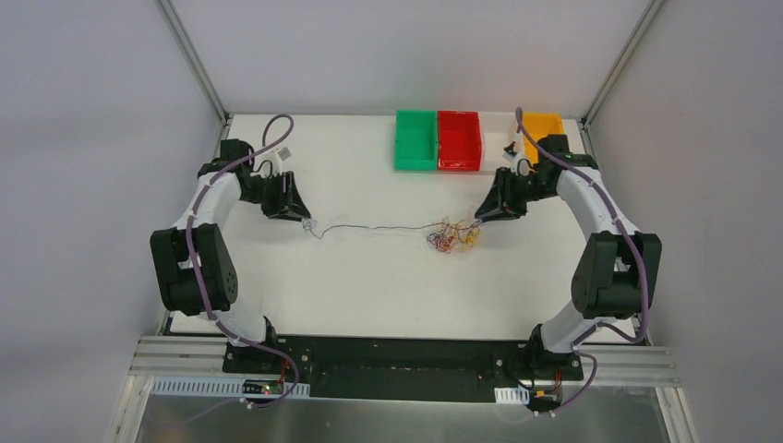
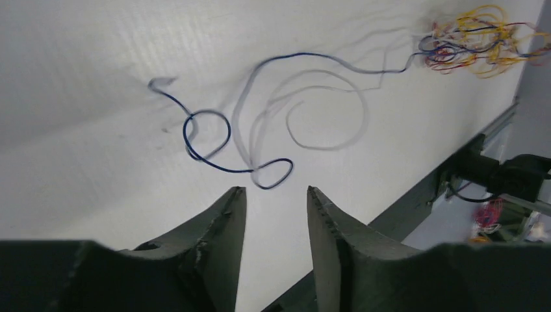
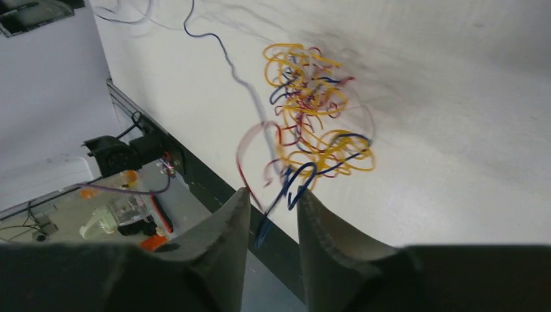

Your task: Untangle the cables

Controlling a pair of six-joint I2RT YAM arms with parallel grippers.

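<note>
One tangle [image 1: 451, 237] of yellow, red, blue and whitish cables lies mid-table. One blue strand [image 1: 379, 228] reaches from it along the 3-to-9 o'clock line to the left gripper [image 1: 303, 220]. That gripper's jaws stand apart; in its wrist view the strand's looped end lies just ahead at 12 o'clock, unheld. Nearer the knot is the right gripper [image 1: 482, 218], with the tangle at its 7 o'clock. Its jaws are apart too, with blue loops dipping into the gap, seemingly unclamped. Wires inside the knot cannot be counted. Three coloured bins [image 1: 459, 113] show clearly at the table's 12 o'clock edge.
</note>
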